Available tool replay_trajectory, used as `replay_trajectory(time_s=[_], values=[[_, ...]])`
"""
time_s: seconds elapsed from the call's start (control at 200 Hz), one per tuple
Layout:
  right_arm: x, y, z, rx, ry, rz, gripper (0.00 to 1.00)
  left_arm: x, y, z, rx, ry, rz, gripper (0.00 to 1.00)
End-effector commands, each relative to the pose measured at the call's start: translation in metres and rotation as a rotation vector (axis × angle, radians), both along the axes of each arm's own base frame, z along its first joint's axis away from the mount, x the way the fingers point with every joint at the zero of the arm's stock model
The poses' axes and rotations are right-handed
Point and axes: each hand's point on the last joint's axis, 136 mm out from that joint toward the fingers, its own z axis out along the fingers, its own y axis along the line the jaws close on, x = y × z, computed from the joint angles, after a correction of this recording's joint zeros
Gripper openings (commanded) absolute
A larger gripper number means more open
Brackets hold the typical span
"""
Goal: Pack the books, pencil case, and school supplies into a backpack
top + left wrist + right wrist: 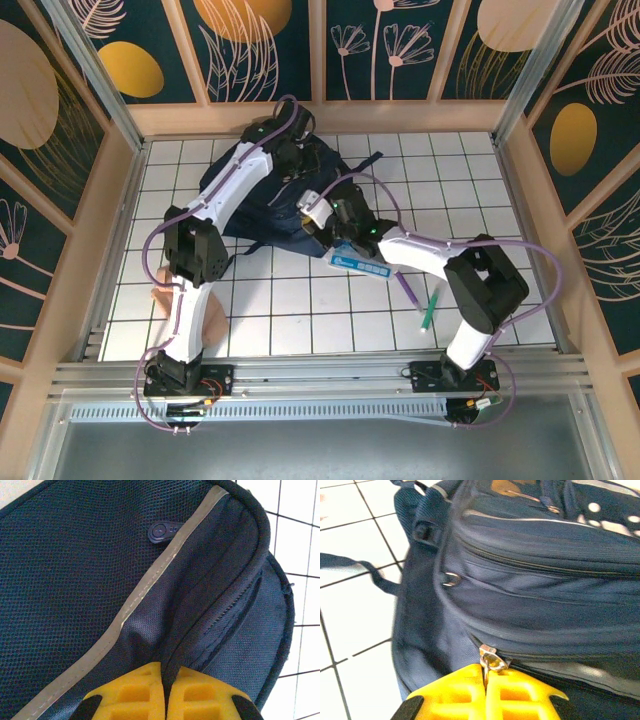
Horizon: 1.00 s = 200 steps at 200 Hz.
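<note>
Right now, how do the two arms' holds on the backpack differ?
The left fingers pinch a fold of fabric beside the backpack's grey stripe; the right fingers pinch a metal zipper pull. The left hold sits farther from the arm bases. Both pairs are yellow and shut.

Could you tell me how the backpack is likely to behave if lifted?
Probably floppy: fabric of the backpack bunches where the left tool pinches it. Likely to sag, not lift whole; its strap lies limp on the tiles.
</note>
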Motion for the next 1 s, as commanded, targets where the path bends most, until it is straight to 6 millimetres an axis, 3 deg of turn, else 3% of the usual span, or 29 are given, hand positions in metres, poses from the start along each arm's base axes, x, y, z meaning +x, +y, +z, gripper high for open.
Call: replay_trajectory(time_s=[0.0, 0.1, 0.23, 0.4, 0.576, 0.666, 0.766, 0.906, 0.996], values=[[-0.044, 0.039, -0.002, 0.075, 0.046, 0.159, 0.00, 0.023, -0.019, 0.113, -0.249, -0.273, 0.047, 0.00], [-0.050, 0.056, 0.003, 0.083, 0.024, 0.166, 0.00, 0.023, -0.024, 0.116, -0.303, -0.282, 0.056, 0.00], [-0.038, 0.072, 0.005, 0.144, 0.008, 0.044, 0.00, 0.021, -0.028, 0.116, -0.366, -0.272, 0.067, 0.00], [-0.039, 0.095, 0.009, 0.237, -0.071, 0.012, 0.00, 0.023, -0.029, 0.130, -0.418, -0.309, 0.087, 0.00], [-0.040, 0.102, 0.027, 0.286, -0.126, 0.006, 0.00, 0.026, -0.021, 0.136, -0.392, -0.344, 0.116, 0.00], [-0.055, 0.093, 0.030, 0.264, -0.119, 0.096, 0.00, 0.027, -0.013, 0.132, -0.335, -0.370, 0.125, 0.00], [-0.065, 0.070, 0.024, 0.200, -0.100, 0.163, 0.00, 0.028, 0.003, 0.125, -0.235, -0.405, 0.142, 0.00], [-0.058, 0.028, 0.015, 0.081, -0.097, 0.140, 0.00, 0.029, 0.020, 0.114, -0.092, -0.455, 0.121, 0.00], [-0.052, 0.012, 0.015, 0.034, -0.079, 0.121, 0.00, 0.026, 0.022, 0.099, -0.083, -0.413, 0.137, 0.00]])
